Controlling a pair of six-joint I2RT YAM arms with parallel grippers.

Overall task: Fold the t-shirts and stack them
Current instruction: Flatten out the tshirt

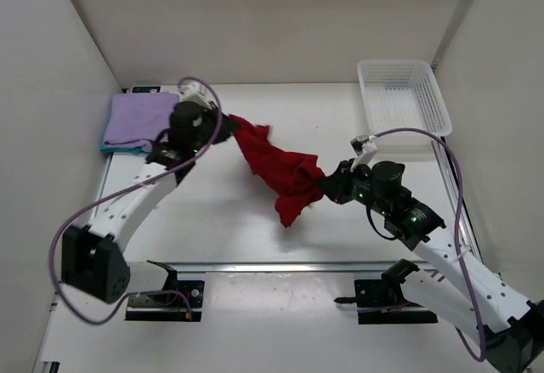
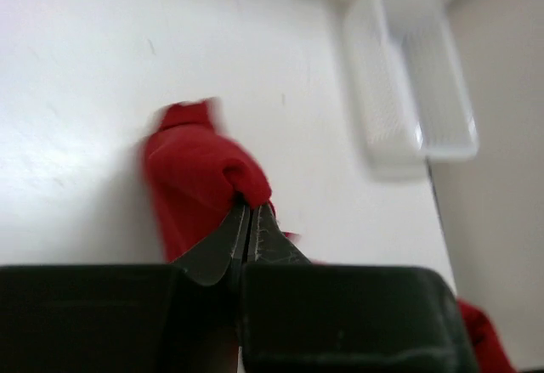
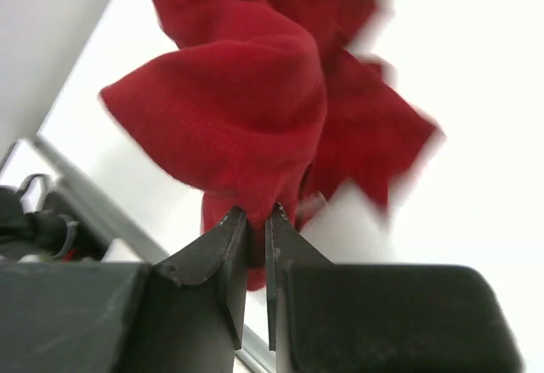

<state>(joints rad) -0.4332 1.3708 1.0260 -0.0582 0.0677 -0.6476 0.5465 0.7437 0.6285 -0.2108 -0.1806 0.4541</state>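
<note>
A red t-shirt hangs bunched in the air between my two grippers over the middle of the table. My left gripper is shut on its upper left end; the left wrist view shows the cloth pinched at the fingertips. My right gripper is shut on its lower right end; the right wrist view shows folds of the red shirt drooping from the fingertips. A folded lavender t-shirt lies at the far left of the table, with a teal layer under it.
A white mesh basket stands at the far right corner and shows in the left wrist view. White walls enclose the table on three sides. A metal rail runs along the near edge.
</note>
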